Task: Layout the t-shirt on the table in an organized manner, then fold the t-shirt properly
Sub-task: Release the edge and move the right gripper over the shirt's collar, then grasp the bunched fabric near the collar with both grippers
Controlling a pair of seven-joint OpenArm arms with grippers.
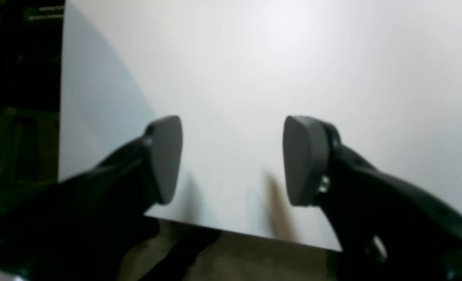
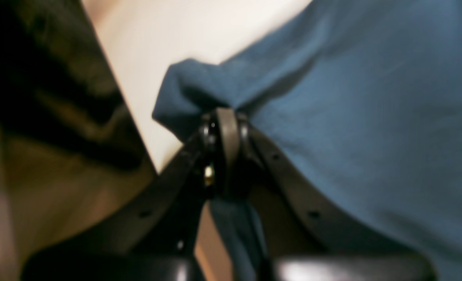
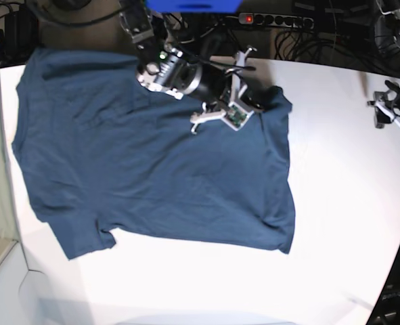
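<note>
You see the large matte white table (image 3: 335,203) carrying the plain dark navy-blue cotton t-shirt (image 3: 152,162), which lies spread mostly flat across the table's left and middle in the base view, one sleeve near the front-left edge. Your right gripper (image 2: 226,128) is clenched on a bunched corner of the t-shirt at its far right end. Your left gripper (image 1: 233,160) hangs over bare table near its edge, jaws parted and holding nothing.

t-shirt (image 3: 152,162): soft matt navy cloth, lightly creased
surface (image 3: 335,203): smooth matt white
fingers (image 1: 305,160): matt grey pads, black plastic
</note>
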